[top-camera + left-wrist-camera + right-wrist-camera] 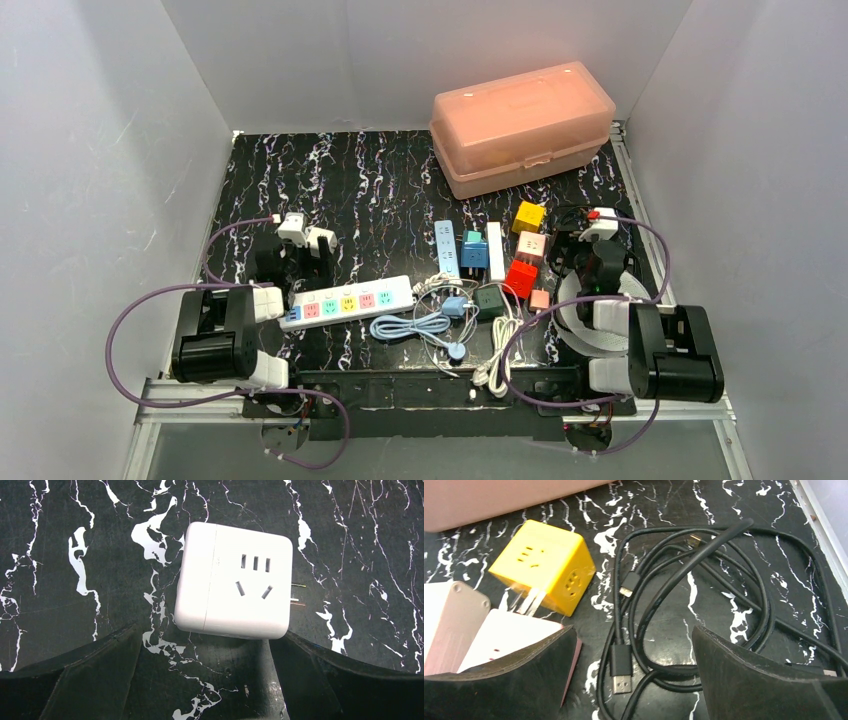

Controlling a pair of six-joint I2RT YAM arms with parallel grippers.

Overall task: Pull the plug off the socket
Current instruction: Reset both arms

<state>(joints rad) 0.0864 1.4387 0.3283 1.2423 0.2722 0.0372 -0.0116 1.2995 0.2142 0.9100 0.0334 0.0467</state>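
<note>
A white power strip (pixel 346 301) with coloured sockets lies left of centre; nothing shows plugged into its top. A blue and teal plug block (pixel 472 251) sits between a pale blue strip (pixel 446 247) and a white strip (pixel 495 250). I cannot tell whether it is plugged in. My left gripper (pixel 300 262) (pixel 205 645) is open and empty. A white cube adapter (pixel 235 587), prongs pointing right, lies just beyond its fingertips. My right gripper (pixel 583 262) (pixel 634 635) is open and empty above a coiled black USB cable (pixel 684 580).
A pink lidded box (pixel 521 125) stands at the back. Yellow (pixel 528 216) (pixel 546 562), pink (pixel 534 245), red (pixel 520 278) and dark green (pixel 489 299) cube adapters lie in the middle right. White and blue cables (pixel 440 325) tangle near the front. Grey walls enclose the table.
</note>
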